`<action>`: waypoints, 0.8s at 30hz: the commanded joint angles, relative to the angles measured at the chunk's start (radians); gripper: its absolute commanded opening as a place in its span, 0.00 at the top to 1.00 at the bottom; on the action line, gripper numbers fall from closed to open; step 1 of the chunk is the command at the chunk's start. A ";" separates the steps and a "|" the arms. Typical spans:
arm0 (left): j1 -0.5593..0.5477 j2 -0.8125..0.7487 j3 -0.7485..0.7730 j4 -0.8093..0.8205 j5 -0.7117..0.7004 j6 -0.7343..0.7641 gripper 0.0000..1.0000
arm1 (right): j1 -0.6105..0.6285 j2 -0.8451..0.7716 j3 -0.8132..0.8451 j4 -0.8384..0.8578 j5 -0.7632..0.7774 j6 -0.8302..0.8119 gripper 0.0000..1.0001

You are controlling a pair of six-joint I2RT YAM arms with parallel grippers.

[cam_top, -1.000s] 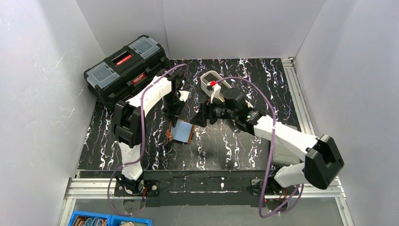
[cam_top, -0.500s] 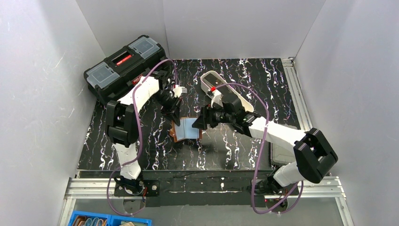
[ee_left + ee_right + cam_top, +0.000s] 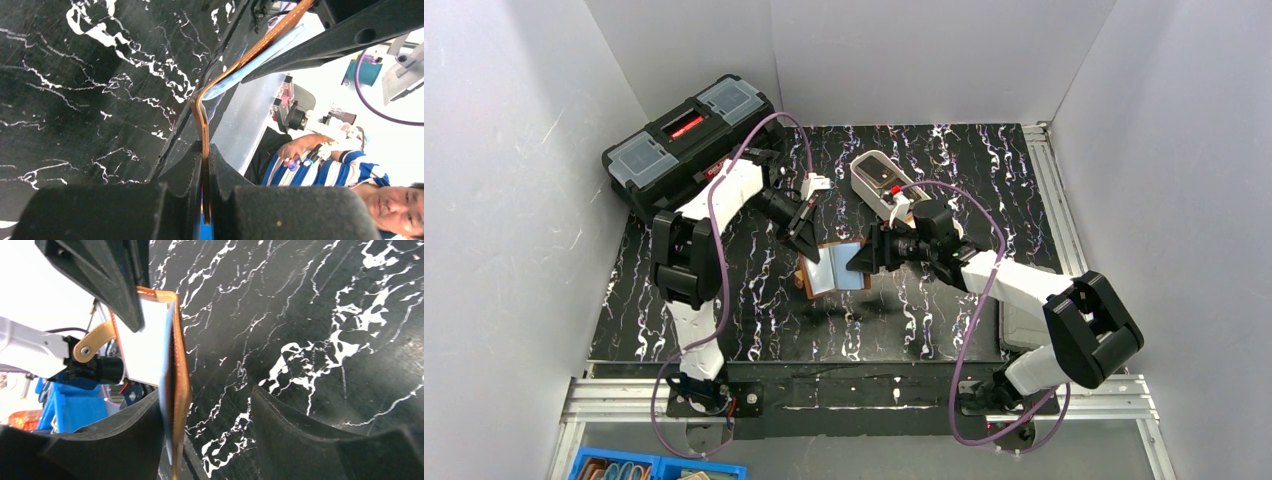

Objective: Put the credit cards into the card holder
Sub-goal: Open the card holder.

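The card holder (image 3: 834, 268), a small brown leather wallet with blue-grey lining, hangs spread open just above the black marbled table (image 3: 924, 310) between both arms. My left gripper (image 3: 805, 238) is shut on its left leather flap (image 3: 202, 125), with the fingers (image 3: 185, 170) pinching the thin brown edge. My right gripper (image 3: 865, 258) stands open around the wallet's right edge (image 3: 178, 370). That edge lies against one finger (image 3: 145, 415), and the other finger is well apart from it. I cannot make out the credit cards.
A long white tray (image 3: 861, 178) with something dark inside lies behind the right gripper. A big black toolbox (image 3: 689, 140) stands at the back left. Grey walls enclose three sides. A blue bin (image 3: 624, 468) sits below the table's front rail.
The left gripper has carried the wallet rightward and spread it wider. The right gripper has moved in over the wallet's right edge, its jaws narrowing slightly.
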 commanded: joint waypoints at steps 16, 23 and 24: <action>0.010 -0.033 0.155 -0.397 0.203 0.437 1.00 | -0.085 -0.025 -0.105 0.413 -0.289 0.244 0.99; 0.010 -0.044 0.170 -0.384 0.145 0.462 0.99 | -0.093 -0.045 -0.090 0.612 -0.498 0.337 0.99; 0.011 -0.053 0.168 -0.364 0.121 0.455 0.98 | -0.093 -0.046 -0.083 0.636 -0.526 0.347 0.99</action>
